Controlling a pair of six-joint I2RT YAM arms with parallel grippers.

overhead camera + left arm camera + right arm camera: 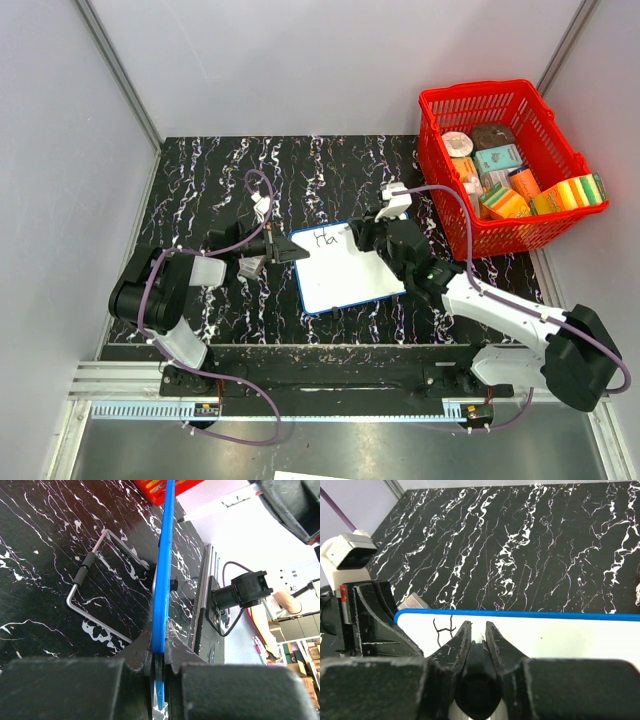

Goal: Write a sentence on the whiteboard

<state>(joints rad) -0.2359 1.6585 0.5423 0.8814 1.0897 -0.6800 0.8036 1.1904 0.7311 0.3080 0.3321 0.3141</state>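
Black white-veined marble tabletop [330, 170] inside 3 pale grey walls [330, 60].

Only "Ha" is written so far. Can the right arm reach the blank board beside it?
Probably yes: the right gripper holds its marker at the whiteboard beside the sentence; nothing lies on the white area, and the left gripper clamps only its edge.

Writing [324, 238] on whiteboard [345, 275]: "Ha"
Dark marker letters at its far-left corner, mid-counter; labels in basket [480, 95], far-right corner, too small to read.
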